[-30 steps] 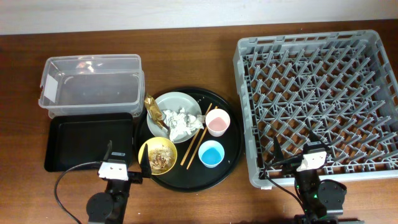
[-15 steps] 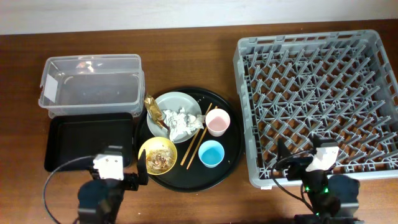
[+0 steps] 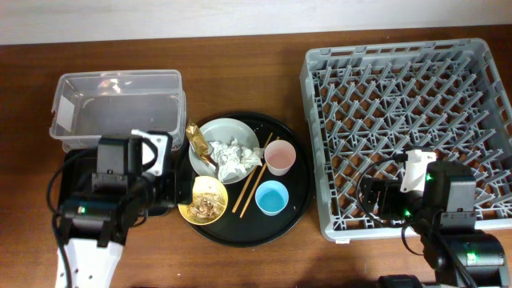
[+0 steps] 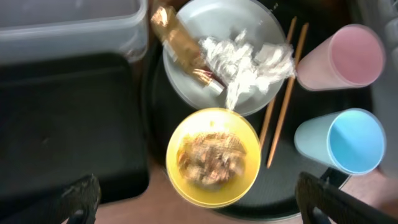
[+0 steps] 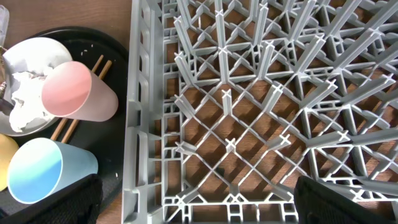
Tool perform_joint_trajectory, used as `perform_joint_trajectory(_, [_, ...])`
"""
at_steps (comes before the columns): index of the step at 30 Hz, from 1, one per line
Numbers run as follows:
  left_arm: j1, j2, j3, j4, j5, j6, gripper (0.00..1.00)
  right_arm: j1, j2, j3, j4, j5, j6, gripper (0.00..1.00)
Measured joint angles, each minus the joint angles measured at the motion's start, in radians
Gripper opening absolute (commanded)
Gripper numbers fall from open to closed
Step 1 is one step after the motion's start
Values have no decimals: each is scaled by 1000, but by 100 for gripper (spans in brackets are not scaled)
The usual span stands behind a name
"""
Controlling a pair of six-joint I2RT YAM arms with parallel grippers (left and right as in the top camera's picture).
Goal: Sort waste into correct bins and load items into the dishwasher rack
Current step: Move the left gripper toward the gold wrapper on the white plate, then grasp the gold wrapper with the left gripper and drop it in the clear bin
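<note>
Overhead: round black tray (image 3: 296,192) sits mid-tabletop. Clear tub (image 3: 116,76) at 10 o'clock of it, black rectangular tray (image 4: 62,124) at 8 o'clock, dishwasher rack (image 3: 384,48) at 3 o'clock with no items in it yet.

On the round tray:
- plate (image 4: 255,18) at 11 o'clock, carrying the tissue (image 4: 249,65) and the gold foil wrapper (image 4: 177,40)
- yellow bowl (image 4: 176,138) at 7 o'clock, holding the food scraps (image 4: 210,155)
- pink cup (image 4: 345,56) at 3 o'clock and blue cup (image 4: 345,140) at 5 o'clock
- chopsticks (image 4: 283,93) between plate and cups

Left fingers (image 4: 78,196) spread wide and empty, hovering above the bowl. Right fingers (image 5: 59,199) likewise parted and empty, over the rack's 8 o'clock corner beside the cups.

Judgement: sorting not begun, and waste should go first.

Risks:
- Bowl lies right at the tray's edge, so a tilted lift would spill scraps onto the tabletop
- Tissue hangs past the plate rim toward the chopsticks and lies against the wrapper, so a pinch on one may drag the other
- Left wrist view is soft: chopstick ends may rest on the plate rim, hard to tell. If so, lifting the plate would roll them
- Cups stand just beside each other, so a wide approach to one could topple its neighbour
- Both arms near the tray could crowd each other
</note>
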State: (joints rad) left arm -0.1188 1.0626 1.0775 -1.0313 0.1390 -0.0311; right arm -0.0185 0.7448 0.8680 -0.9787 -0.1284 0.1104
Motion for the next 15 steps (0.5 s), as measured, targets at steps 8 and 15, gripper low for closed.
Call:
perform_joint_trajectory(8, [-3, 324, 9, 289, 53, -14, 92, 0, 0, 0, -3, 0, 0, 99])
perform_joint_trajectory(15, [-98, 603, 11, 408, 48, -25, 81, 0, 1, 0, -2, 0, 0, 99])
